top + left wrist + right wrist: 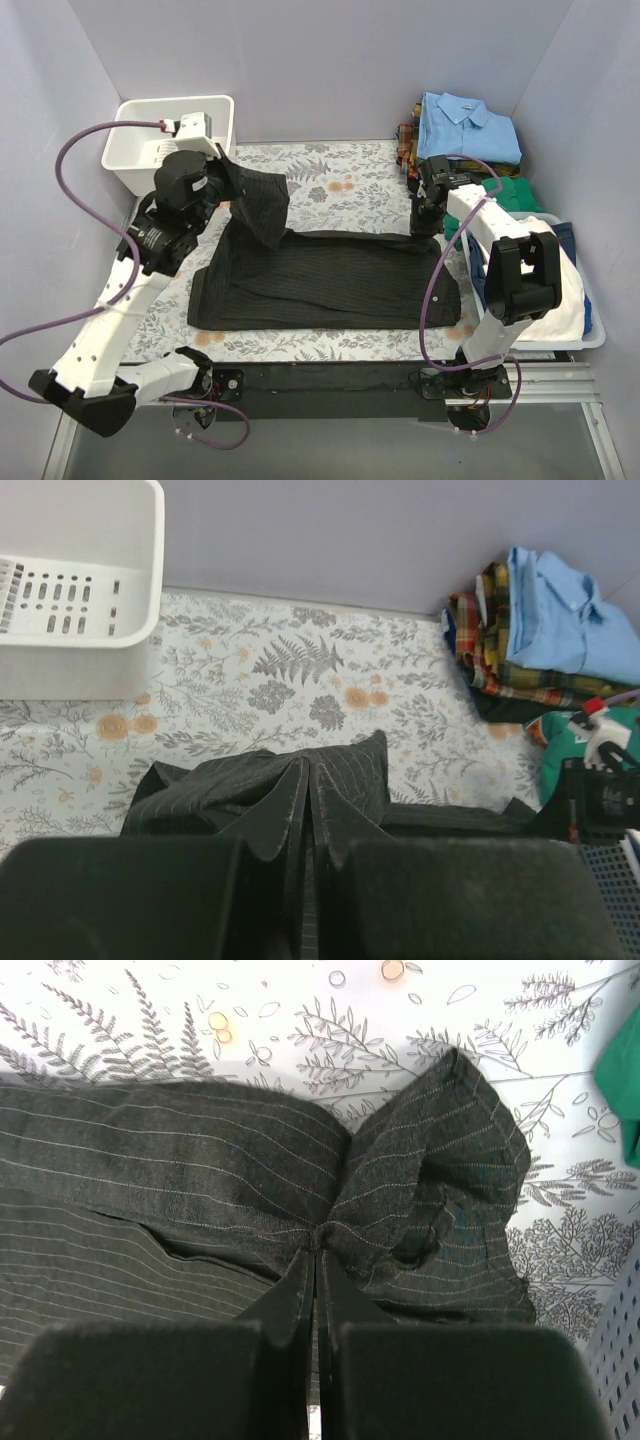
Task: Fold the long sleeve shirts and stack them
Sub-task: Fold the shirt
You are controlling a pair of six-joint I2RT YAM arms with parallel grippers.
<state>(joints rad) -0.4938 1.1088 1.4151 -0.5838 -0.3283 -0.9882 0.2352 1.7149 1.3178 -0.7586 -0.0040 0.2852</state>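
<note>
From above, the pinstriped garment (330, 285) lies across the middle of the flowered table (340, 170). Its 10 o'clock corner is lifted by the left gripper (232, 182) and its 2 o'clock corner is held low by the right gripper (426, 234). The folded shirts (470, 130) sit stacked at 1 o'clock. This looks like the folding step: both corners should travel toward 6 o'clock together and level, so the edge lands straight. In the left wrist view the jaws are clamped on a peak of cloth, and the gripper's own body hides most of the garment. In the right wrist view the jaws are pressed together on a bunched corner. No collar or buttons can be made out, and how many layers are caught is unclear.
</note>
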